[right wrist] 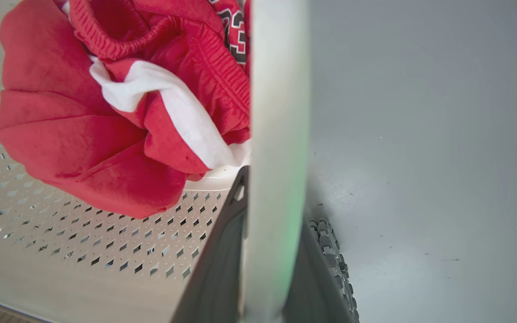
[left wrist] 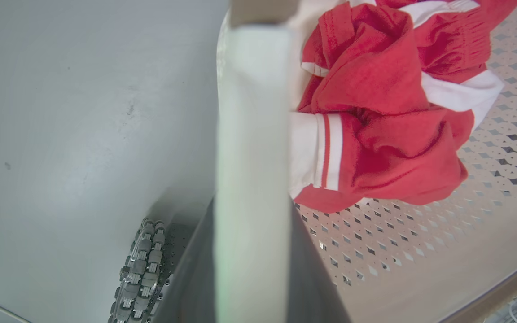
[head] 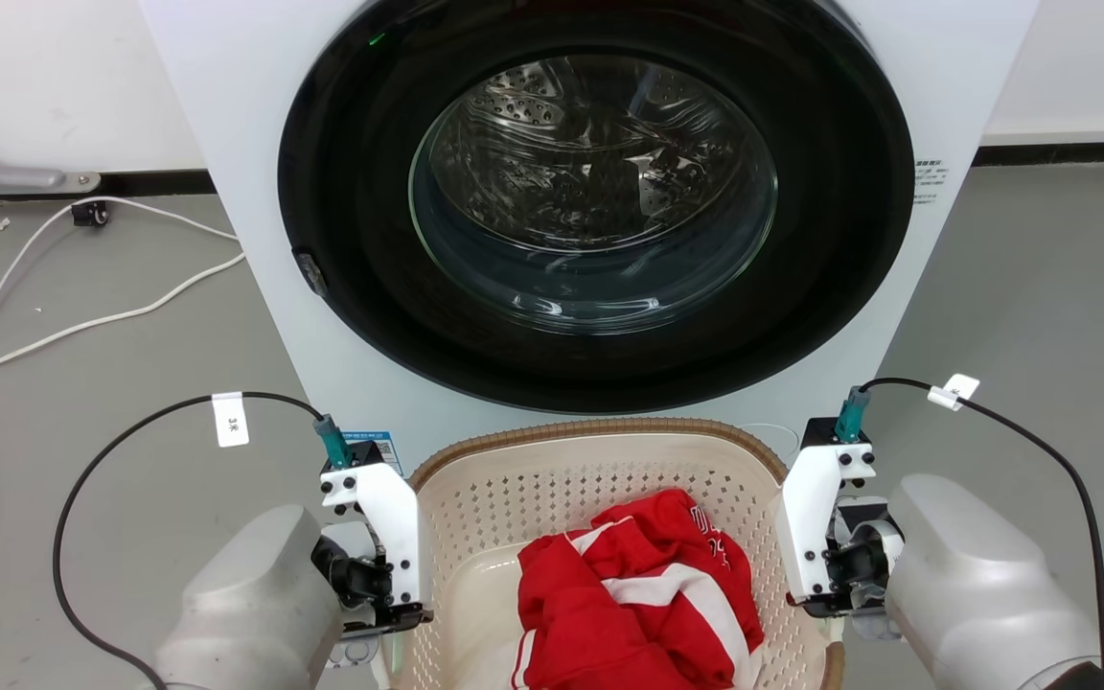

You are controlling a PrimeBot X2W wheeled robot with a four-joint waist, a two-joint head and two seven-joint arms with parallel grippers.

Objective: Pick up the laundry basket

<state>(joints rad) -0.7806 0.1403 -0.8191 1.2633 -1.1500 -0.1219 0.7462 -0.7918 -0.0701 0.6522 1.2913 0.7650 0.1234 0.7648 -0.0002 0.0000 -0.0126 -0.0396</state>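
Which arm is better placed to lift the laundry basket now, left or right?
Neither alone: the left tool grips the left handle of the laundry basket, the right tool its right handle, on opposite sides. Lifting with both together looks steadiest.

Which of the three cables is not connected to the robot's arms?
The white cable on the floor, left of the washing machine; the left black cable and the right black cable plug into the wrists.
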